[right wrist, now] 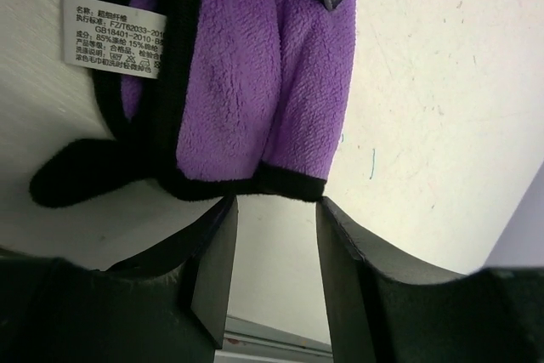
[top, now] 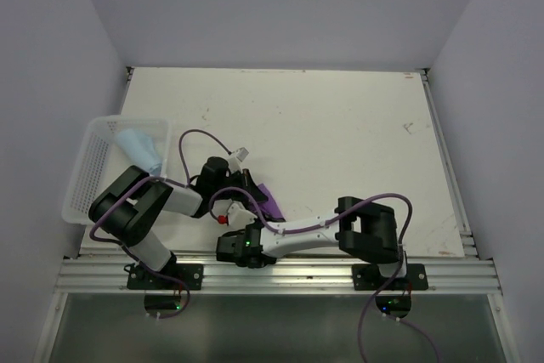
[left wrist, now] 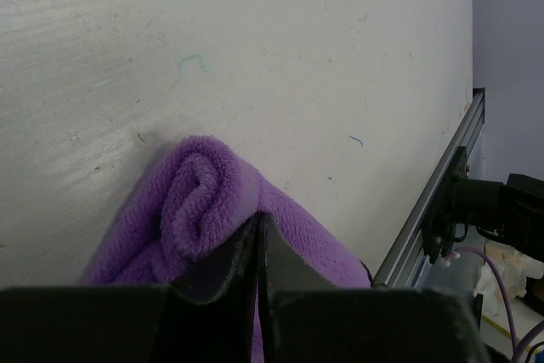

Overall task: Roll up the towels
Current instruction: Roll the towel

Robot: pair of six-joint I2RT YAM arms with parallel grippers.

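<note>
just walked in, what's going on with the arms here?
Towel rolling. The left gripper is pinched shut on the partly rolled purple towel. The right gripper is open at that towel's black hem, holding nothing. The blue towel lies in the basket on the left, apparently rolled.

a white plastic mesh basket [top: 85, 180] sits at the left edge of the table [top: 340, 125], toward the near-left corner, with its outer side reaching past that edge. the white tabletop is scuffed, with a dark mark [top: 408, 127] near the right edge. a silver metal rail [top: 297, 271] runs along the near edge. pale walls [top: 280, 6] close in the left, far and right sides.
</note>
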